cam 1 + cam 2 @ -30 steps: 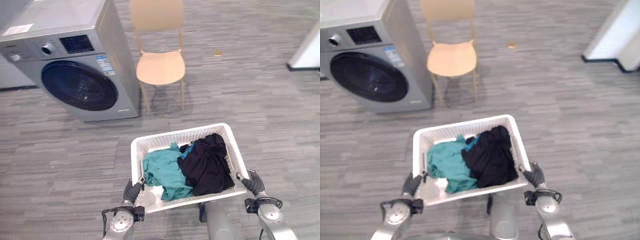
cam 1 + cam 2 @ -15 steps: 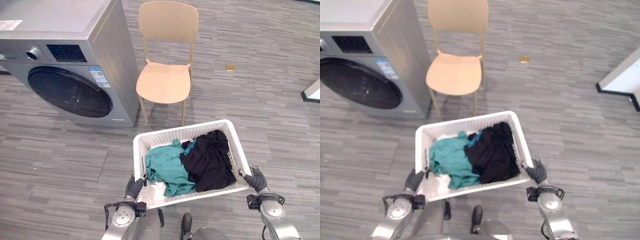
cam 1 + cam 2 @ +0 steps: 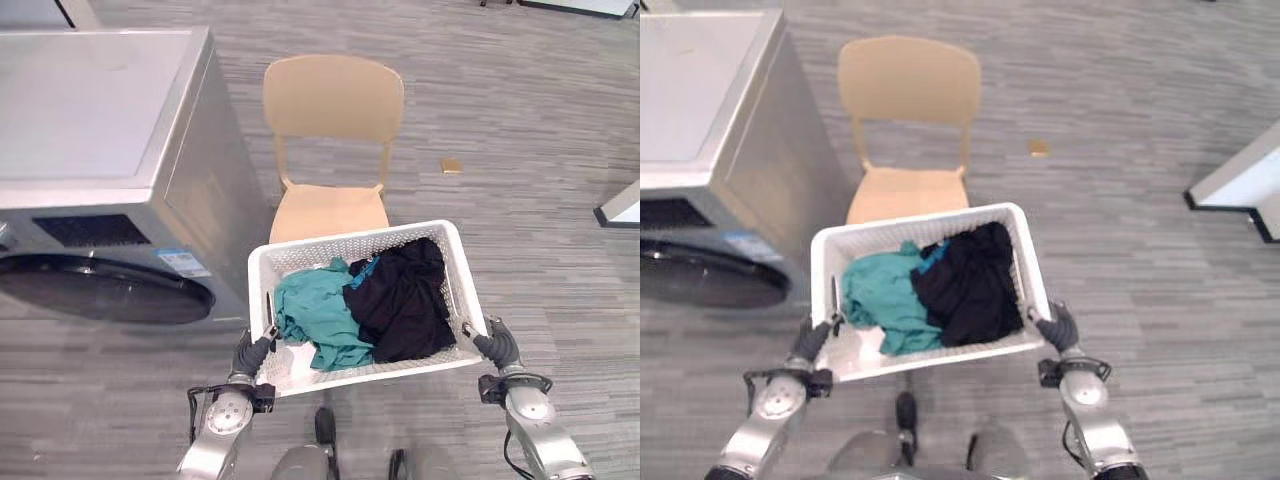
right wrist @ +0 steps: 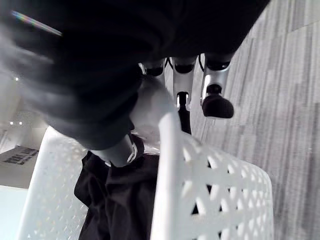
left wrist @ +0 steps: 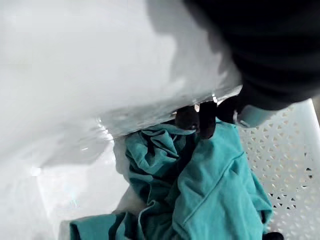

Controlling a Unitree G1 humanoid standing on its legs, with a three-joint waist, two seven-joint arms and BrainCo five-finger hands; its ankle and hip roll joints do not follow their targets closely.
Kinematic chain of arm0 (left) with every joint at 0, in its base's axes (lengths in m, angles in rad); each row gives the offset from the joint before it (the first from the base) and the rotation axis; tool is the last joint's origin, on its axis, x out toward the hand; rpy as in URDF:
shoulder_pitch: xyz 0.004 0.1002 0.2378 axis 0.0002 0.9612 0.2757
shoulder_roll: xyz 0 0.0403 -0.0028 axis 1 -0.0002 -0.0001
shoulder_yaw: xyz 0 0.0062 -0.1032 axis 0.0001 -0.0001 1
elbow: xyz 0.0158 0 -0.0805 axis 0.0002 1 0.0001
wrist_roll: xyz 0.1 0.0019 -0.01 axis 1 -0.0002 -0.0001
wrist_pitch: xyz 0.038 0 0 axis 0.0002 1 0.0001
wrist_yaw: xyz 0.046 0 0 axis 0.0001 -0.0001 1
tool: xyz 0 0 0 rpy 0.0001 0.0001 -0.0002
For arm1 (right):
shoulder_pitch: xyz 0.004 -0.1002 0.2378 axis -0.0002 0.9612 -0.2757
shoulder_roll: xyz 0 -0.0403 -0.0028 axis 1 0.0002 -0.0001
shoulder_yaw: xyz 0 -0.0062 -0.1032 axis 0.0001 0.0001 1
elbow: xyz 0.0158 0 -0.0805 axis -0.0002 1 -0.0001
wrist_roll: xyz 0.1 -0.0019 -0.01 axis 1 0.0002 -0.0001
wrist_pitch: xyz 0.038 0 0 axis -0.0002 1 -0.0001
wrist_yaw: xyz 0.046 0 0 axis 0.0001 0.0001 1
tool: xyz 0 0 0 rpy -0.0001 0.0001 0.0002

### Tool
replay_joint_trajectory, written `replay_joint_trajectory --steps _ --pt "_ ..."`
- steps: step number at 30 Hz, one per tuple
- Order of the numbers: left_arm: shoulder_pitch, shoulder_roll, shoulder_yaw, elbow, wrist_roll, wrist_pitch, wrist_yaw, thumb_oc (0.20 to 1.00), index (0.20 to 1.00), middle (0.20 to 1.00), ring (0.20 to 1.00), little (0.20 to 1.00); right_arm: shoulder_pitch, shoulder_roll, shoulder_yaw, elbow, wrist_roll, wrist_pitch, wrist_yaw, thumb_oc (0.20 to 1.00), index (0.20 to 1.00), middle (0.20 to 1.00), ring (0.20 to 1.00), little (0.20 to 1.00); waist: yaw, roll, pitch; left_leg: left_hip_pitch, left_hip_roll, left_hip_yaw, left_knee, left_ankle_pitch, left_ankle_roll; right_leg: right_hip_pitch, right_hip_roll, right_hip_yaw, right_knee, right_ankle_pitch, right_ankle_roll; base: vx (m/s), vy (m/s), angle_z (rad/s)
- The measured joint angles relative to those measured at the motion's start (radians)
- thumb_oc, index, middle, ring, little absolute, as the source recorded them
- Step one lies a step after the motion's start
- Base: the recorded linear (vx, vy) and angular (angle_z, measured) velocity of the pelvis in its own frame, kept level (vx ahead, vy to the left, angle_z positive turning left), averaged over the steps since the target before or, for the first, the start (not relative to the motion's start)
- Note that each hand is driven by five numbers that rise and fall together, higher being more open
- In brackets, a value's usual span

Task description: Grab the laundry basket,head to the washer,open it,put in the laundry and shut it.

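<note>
Your left robot hand (image 3: pixel 252 352) and right robot hand (image 3: pixel 497 345) gripped the laundry basket (image 3: pixel 300 269) ends; the washing machine (image 3: pixel 100 200) stood ahead-left, door (image 3: pixel 100 295) closed.

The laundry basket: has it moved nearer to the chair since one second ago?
Yes. The laundry basket, held by both robot hands, now has its far rim over the front of the chair seat; earlier, floor showed between them.
</note>
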Motion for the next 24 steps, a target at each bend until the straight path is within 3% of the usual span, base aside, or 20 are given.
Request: replay_joint_trajectory --steps 2,5,6,8,10,12,13,14,16,19,22,24 --pt "0.002 -0.002 -0.001 0.001 0.0 -0.001 0.001 0.2 0.2 0.2 0.2 0.2 -0.005 -0.001 -0.004 0.008 0.0 0.0 0.0 0.2 0.2 0.2 0.2 0.2 -0.018 0.012 0.0 0.03 0.007 -0.021 -0.026 -0.019 -0.01 -0.053 0.014 -0.042 -0.1 0.01 0.004 0.23 -0.037 0.22" --pt "0.014 -0.02 -0.004 0.037 0.0 0.002 -0.001 0.2 0.2 0.2 0.2 0.2 0.008 0.001 0.006 0.038 0.0 0.001 0.0 0.2 0.2 0.2 0.2 0.2 -0.031 0.01 -0.001 0.072 0.0 -0.024 -0.032 -0.039 -0.043 -0.115 0.025 -0.039 -0.255 0.094 0.014 0.22 -0.085 0.38" --pt "0.04 -0.022 -0.02 0.041 0.001 0.003 -0.005 0.2 0.2 0.2 0.2 0.2 0.04 0.003 0.006 0.05 0.0 0.003 0.001 0.2 0.2 0.2 0.2 0.2 -0.036 0.003 -0.002 0.113 -0.008 -0.053 -0.029 -0.057 -0.064 -0.094 0.026 -0.029 -0.32 0.183 0.003 0.22 -0.107 0.69" --pt "0.083 -0.052 -0.022 0.05 0.006 0.004 -0.005 0.2 0.2 0.2 0.2 0.2 0.054 0.007 0.015 0.115 0.002 -0.008 0.002 0.2 0.2 0.2 0.2 0.2 -0.042 0.009 -0.005 0.16 0.004 -0.095 -0.004 -0.114 -0.096 -0.03 0.037 -0.01 -0.318 0.262 -0.021 0.15 -0.089 0.79" --pt "0.091 -0.062 -0.038 0.068 0.009 0.011 -0.004 0.2 0.2 0.2 0.2 0.2 0.05 -0.001 0.017 0.152 0.003 -0.008 0.011 0.2 0.2 0.2 0.2 0.2 -0.014 0.032 -0.022 0.135 0.04 -0.09 0.074 -0.148 -0.12 -0.01 0.062 -0.028 -0.319 0.263 -0.079 0.07 -0.103 0.41" --pt "0.055 -0.062 -0.045 0.106 0.007 0.011 0.005 0.2 0.2 0.2 0.2 0.2 0.013 -0.003 0.02 0.169 0.003 -0.007 0.011 0.2 0.2 0.2 0.2 0.2 -0.004 0.025 -0.022 0.03 0.051 -0.09 0.242 -0.152 -0.128 -0.005 0.06 -0.048 -0.356 0.26 -0.09 0.11 -0.009 0.33" --pt "0.029 -0.075 -0.047 0.14 0.007 0.012 0.009 0.2 0.2 0.2 0.2 0.2 -0.016 -0.017 0.034 0.194 0.003 -0.006 0.01 0.2 0.2 0.2 0.2 0.2 0.009 0.024 -0.019 -0.043 0.061 -0.09 0.369 -0.168 -0.134 0.038 0.06 -0.054 -0.41 0.285 -0.132 0.19 0.1 0.27" --pt "0.023 -0.077 -0.049 0.155 0.007 0.012 0.016 0.2 0.2 0.2 0.2 0.2 -0.027 -0.017 0.044 0.197 0.003 0.001 0.005 0.2 0.2 0.2 0.2 0.2 0.012 0.023 -0.019 -0.038 0.064 -0.093 0.33 -0.174 -0.139 0.083 0.064 -0.06 -0.459 0.289 -0.133 0.15 0.1 0.26" --pt "0.011 -0.075 -0.048 0.155 0.007 0.009 0.032 0.2 0.2 0.2 0.2 0.2 -0.043 -0.02 0.045 0.198 0.003 0.0 0.0 0.2 0.2 0.2 0.2 0.2 0.01 0.018 -0.016 -0.036 0.076 -0.098 0.197 -0.159 -0.147 0.128 0.077 -0.068 -0.51 0.299 -0.12 0.12 0.132 0.03" --pt "-0.026 -0.074 -0.055 0.171 0.007 0.003 0.049 0.2 0.2 0.2 0.2 0.2 -0.074 -0.022 0.054 0.219 0.003 -0.003 -0.007 0.2 0.2 0.2 0.2 0.2 0.008 0.037 -0.021 -0.088 0.111 -0.134 0.096 -0.076 -0.164 0.161 0.106 -0.067 -0.551 0.299 -0.116 0.15 0.244 -0.15" --pt "-0.07 -0.076 -0.061 0.216 0.007 0.004 0.049 0.2 0.2 0.2 0.2 0.2 -0.095 -0.016 0.065 0.241 0.003 -0.001 -0.025 0.2 0.2 0.2 0.2 0.2 -0.002 0.054 -0.014 -0.107 0.131 -0.124 0.046 -0.023 -0.143 0.18 0.123 -0.055 -0.56 0.293 -0.111 0.11 0.304 -0.26" --pt "-0.089 -0.076 -0.062 0.217 0.008 0.004 0.054 0.2 0.2 0.2 0.2 0.2 -0.106 -0.016 0.067 0.241 0.003 -0.001 -0.039 0.2 0.2 0.2 0.2 0.2 -0.024 0.078 -0.001 -0.106 0.121 -0.118 0.023 0.02 -0.132 0.179 0.123 -0.034 -0.556 0.291 -0.098 -0.03 0.208 -0.33"
